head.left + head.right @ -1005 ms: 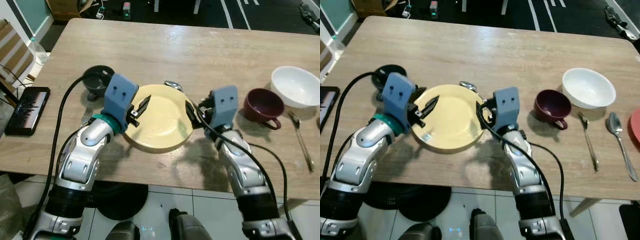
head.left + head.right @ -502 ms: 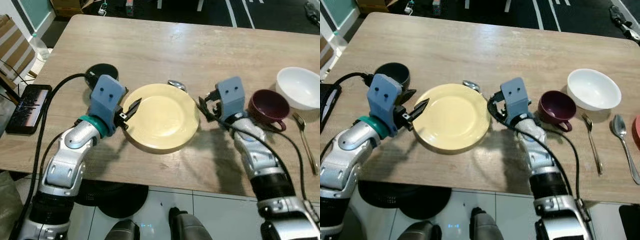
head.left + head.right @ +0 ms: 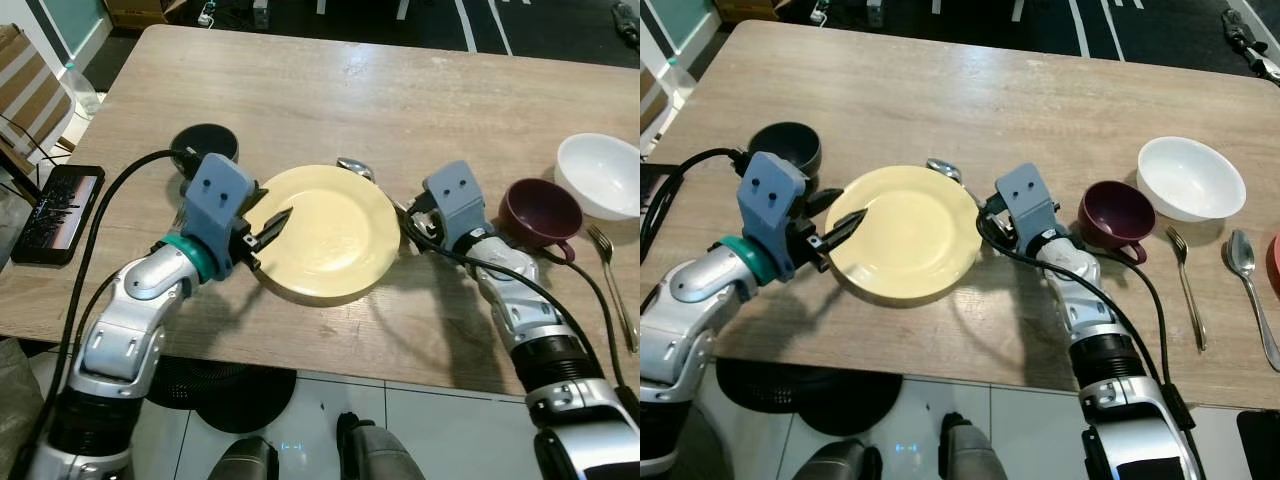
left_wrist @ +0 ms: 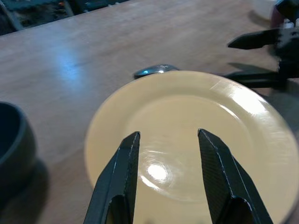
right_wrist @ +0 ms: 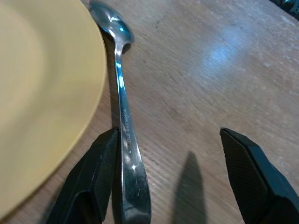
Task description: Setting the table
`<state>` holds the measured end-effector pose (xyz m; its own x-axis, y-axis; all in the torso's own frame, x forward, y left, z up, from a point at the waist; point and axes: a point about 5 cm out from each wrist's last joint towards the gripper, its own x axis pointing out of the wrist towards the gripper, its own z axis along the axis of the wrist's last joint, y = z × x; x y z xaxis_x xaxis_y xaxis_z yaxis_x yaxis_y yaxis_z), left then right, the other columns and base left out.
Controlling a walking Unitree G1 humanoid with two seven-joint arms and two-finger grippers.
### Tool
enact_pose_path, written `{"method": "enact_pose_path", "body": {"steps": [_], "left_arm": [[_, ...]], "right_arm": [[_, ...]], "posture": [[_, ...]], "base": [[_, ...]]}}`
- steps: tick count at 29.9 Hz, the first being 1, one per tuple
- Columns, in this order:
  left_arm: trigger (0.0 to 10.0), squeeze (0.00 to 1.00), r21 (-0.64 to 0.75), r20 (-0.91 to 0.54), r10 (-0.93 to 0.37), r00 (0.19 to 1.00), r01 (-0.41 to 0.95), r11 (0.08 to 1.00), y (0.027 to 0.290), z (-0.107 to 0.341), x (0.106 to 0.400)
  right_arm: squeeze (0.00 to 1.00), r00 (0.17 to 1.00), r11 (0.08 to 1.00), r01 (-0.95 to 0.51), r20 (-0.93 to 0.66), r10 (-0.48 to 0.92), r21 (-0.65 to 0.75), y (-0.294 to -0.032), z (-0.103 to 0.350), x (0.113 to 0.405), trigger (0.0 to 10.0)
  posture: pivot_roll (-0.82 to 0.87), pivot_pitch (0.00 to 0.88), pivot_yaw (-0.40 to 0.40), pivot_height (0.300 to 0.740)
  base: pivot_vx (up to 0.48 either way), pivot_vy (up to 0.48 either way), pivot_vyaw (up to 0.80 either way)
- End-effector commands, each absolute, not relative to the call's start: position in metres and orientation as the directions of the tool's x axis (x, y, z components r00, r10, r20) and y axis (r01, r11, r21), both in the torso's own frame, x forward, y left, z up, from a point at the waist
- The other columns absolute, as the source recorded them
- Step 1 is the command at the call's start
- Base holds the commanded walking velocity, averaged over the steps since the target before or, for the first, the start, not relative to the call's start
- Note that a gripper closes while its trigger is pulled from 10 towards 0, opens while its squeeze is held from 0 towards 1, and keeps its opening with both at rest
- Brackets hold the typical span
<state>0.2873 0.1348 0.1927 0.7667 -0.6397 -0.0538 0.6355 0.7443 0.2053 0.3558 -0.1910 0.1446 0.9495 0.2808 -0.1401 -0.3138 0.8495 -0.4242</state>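
Head views: a yellow plate [image 3: 326,235] lies flat near the front edge of the wooden table [image 3: 400,90], about midway along it. The left gripper [image 3: 268,222] reaches over the plate's left rim with its fingers parted and nothing between them. The right gripper [image 3: 989,224] sits low at the plate's right rim; from here its fingers cannot be told apart. A spoon [image 3: 352,168] peeps out from the plate's back rim. A dark bowl [image 3: 205,146] stands toward the left edge, and a maroon cup [image 3: 538,209], a white bowl [image 3: 602,175] and a fork [image 3: 610,285] stand toward the right edge. A phone [image 3: 56,206] rests at the left edge.

Left wrist view: both black fingers hover over the plate's well, moderately apart, gripping nothing. The spoon's bowl shows just past the far rim.

Right wrist view: the fingers are spread wide above the table, empty. The spoon's handle runs close alongside the plate's rim, passing right by one finger.

Handling: the plate looks glazed, rigid, slippery and breakable, and it lies flush, so a pinch across the raised rim is likely the soundest hold. The spoon is thin, stiff and light; the handle's middle seems the best place to take it.
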Motion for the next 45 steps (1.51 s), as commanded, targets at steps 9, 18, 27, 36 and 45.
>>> {"method": "enact_pose_path", "body": {"steps": [9, 18, 27, 36, 45], "left_arm": [[10.0, 0.0, 0.062, -0.184, -0.585, 0.79, 0.603, 0.795, 0.142, 0.162, 0.296], [10.0, 0.0, 0.047, -0.199, -0.544, 0.815, 0.562, 0.826, 0.147, 0.162, 0.301], [10.0, 0.0, 0.029, -0.193, -0.544, 0.817, 0.558, 0.829, 0.146, 0.164, 0.298], [10.0, 0.0, 0.012, -0.175, -0.537, 0.825, 0.547, 0.837, 0.144, 0.166, 0.302], [10.0, 0.0, 0.012, -0.171, -0.527, 0.833, 0.536, 0.844, 0.142, 0.165, 0.302]], "right_arm": [[0.0, 0.935, 0.828, -0.352, -0.204, 0.29, -0.436, -0.197, 0.132, 0.355, 10.0], [0.0, 0.832, 0.789, -0.521, -0.4, 0.385, -0.325, -0.181, 0.096, 0.342, 0.0], [0.0, 0.791, 0.795, -0.544, -0.481, 0.379, -0.268, -0.183, 0.083, 0.338, 0.0], [0.0, 0.747, 0.801, -0.565, -0.535, 0.395, -0.198, -0.187, 0.076, 0.335, 0.0], [0.0, 0.861, 0.904, -0.424, -0.286, 0.42, 0.051, -0.186, 0.108, 0.35, 0.0]], "posture": [[0.08, 0.138, 0.031, 0.74], [0.09, 0.143, 0.027, 0.74], [0.09, 0.144, 0.023, 0.74], [0.08, 0.142, 0.018, 0.74], [0.08, 0.14, 0.015, 0.74]], "base": [[0.0, 0.0, 0.0], [0.0, 0.0, 0.0], [0.0, 0.0, 0.0], [0.0, 0.0, 0.0], [0.0, 0.0, 0.0]]}}
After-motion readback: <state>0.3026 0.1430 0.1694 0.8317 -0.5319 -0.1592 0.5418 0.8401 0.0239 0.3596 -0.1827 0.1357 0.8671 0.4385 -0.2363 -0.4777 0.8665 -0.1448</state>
